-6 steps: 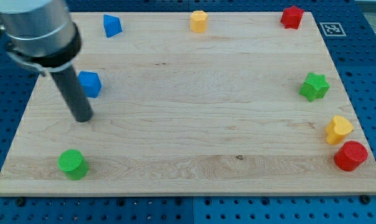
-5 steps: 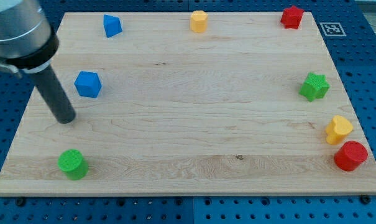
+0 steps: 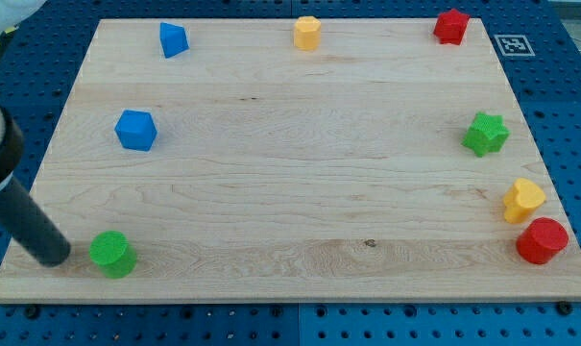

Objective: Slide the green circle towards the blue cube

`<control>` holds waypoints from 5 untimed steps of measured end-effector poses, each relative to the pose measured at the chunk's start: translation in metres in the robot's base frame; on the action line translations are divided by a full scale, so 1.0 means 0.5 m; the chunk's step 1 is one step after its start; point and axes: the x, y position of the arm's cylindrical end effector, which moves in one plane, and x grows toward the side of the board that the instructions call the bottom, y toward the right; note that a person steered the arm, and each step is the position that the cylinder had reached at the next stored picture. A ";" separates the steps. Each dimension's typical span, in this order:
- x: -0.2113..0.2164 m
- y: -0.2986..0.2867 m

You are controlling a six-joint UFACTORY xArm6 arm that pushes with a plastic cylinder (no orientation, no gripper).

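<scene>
The green circle (image 3: 110, 253) sits near the board's bottom left corner. The blue cube (image 3: 135, 130) lies above it, toward the view's top, at the left side of the board. My tip (image 3: 55, 257) rests on the board just left of the green circle, with a small gap between them. The dark rod rises from it toward the view's upper left edge.
A blue triangular block (image 3: 173, 39), a yellow block (image 3: 307, 32) and a red block (image 3: 450, 25) line the top edge. A green star (image 3: 486, 133), a yellow heart (image 3: 522, 200) and a red cylinder (image 3: 542, 240) stand along the right side.
My tip has moved from beside the blue cube down and to the left, ending next to the green circle. No block has moved.
</scene>
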 end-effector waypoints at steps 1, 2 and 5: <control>0.051 0.056; 0.054 0.172; 0.038 0.125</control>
